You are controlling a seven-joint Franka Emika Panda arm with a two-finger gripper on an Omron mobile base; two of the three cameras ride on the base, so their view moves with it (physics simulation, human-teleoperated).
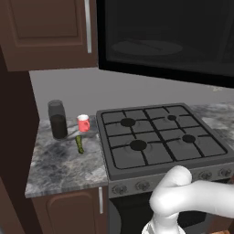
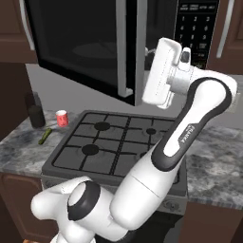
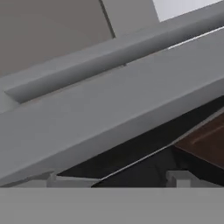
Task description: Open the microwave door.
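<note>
Above the gas stove [image 2: 118, 142], the microwave door [image 2: 80, 42] stood partly swung out, its bar handle [image 2: 122, 47] at the right edge, with the gripper [image 2: 151, 54] close behind it, presumably to push; its spread could not be told.

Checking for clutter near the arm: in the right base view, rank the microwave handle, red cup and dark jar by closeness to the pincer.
1. Microwave handle, just left of the pincer.
2. Red cup, on the counter left of the stove.
3. Dark jar, farthest left.
</note>
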